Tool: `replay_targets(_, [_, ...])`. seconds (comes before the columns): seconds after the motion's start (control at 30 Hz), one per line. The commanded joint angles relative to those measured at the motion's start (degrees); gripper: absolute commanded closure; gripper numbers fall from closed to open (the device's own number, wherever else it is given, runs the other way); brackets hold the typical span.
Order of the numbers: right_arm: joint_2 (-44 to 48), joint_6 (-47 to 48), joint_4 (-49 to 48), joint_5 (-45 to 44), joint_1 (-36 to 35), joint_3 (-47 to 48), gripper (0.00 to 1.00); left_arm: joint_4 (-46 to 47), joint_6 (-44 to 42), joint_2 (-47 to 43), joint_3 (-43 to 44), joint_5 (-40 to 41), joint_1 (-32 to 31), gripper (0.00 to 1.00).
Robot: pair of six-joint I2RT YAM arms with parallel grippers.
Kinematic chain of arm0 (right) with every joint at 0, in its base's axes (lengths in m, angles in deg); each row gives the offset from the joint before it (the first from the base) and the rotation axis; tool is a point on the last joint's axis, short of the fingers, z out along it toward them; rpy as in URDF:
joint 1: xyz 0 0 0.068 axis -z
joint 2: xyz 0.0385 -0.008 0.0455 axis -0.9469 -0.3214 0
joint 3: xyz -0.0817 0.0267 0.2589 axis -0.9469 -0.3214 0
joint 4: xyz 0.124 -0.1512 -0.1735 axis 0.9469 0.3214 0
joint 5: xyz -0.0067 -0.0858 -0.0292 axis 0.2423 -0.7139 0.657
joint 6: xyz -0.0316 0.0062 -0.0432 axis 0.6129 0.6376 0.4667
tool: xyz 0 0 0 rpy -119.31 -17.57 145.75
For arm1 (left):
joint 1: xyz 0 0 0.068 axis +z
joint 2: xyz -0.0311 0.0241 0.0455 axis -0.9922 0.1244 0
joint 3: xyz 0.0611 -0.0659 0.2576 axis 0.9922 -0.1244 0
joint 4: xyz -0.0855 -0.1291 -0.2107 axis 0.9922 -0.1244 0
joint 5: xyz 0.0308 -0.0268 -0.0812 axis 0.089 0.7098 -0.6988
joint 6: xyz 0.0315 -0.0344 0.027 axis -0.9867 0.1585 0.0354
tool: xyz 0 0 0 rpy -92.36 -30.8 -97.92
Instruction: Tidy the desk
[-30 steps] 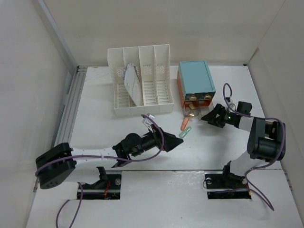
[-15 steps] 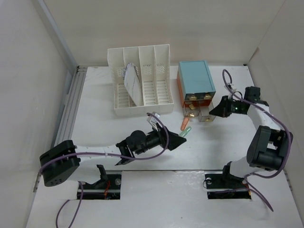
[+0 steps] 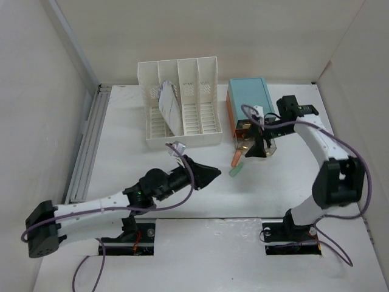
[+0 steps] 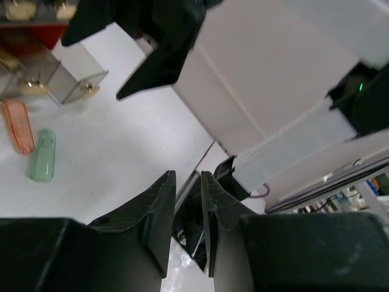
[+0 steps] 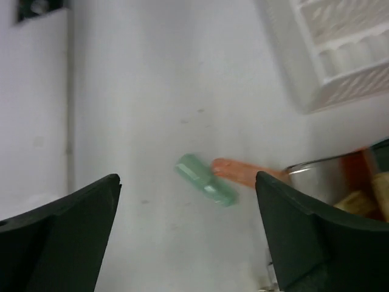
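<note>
The white tabletop fills pretty much the whole top view, with its grey rail running along the 9 o'clock edge. Biggest thing on it is the white slotted file rack, up around 11 o'clock from the middle, with a white booklet leaning in one slot. Just beside the rack, at about 1 o'clock, is the teal drawer box. A small clear drawer stands at its near, 6 o'clock end.

The left arm reaches in from 7 o'clock, and the left gripper hangs over bare tabletop near the middle. Its fingers are only a narrow slit apart, with nothing between them. The right arm curls round from 4 o'clock, and the right gripper points down by the clear drawer, fingers spread wide and holding nothing.

The smallest bits are an orange capsule-shaped piece and a pale green one. They lie close together on the tabletop at 6 o'clock of the teal box, right under the right gripper in its wrist view.
</note>
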State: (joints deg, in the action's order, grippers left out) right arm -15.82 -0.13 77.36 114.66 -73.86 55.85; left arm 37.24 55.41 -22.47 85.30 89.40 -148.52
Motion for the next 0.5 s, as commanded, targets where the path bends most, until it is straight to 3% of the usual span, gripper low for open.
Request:
replay_targets(0.0, [13.9,0.26,-15.72,-8.21,-3.44,-4.1,0.0,-7.91,-2.93,-10.99,0.74,6.26,-0.34,0.8])
replay_targets(0.07, [21.14,-1.37,-35.36,-26.46,-11.59,-11.23,0.0,-12.67,-3.55,-15.15,0.74,8.65,-0.34,0.78])
replay_targets(0.13, [31.39,-0.84,-48.43,-42.08,-17.31,-25.55,0.0,-19.88,-3.55,-20.16,0.74,12.24,-0.34,0.67])
replay_targets(0.17, [31.46,-0.84,-51.45,-43.3,-19.43,-27.33,0.0,-21.73,-3.55,-21.48,0.74,13.22,-0.34,0.64])
replay_targets(0.2, [29.89,-0.84,-48.35,-42.79,-19.45,-23.87,0.0,-23.4,-3.55,-22.71,0.74,13.75,-0.34,0.57])
replay_targets(0.27, [22.78,0.64,-41.06,-38.42,-18.93,-20.25,0.04,-25.96,-3.55,-25.35,-0.66,15.07,-0.34,0.56])
replay_targets(0.3, [20.5,2.22,-35.02,-38.39,-19.88,-18.75,0.17,-25.97,-2.94,-25.88,-0.67,15.68,-0.34,0.54])
replay_targets(0.33, [18.56,4.85,-33.13,-38.39,-20.76,-17.17,0.23,-26.66,-2.93,-26.41,-1.45,15.69,-0.34,0.54])
replay_targets(0.37, [16.02,6.27,-32.07,-39.44,-21.46,-17.16,0.29,-26.67,-2.93,-26.42,-1.98,15.69,-0.34,0.54])
replay_targets(0.4, [14.68,9.06,-32.06,-39.45,-21.99,-18.38,0.44,-26.67,-2.41,-26.42,-1.99,15.69,-0.34,0.53])
replay_targets(0.47, [13.28,12.41,-32.58,-39.45,-22.52,-19.0,0.58,-26.67,-2.4,-26.42,-1.99,15.17,-0.34,0.53])
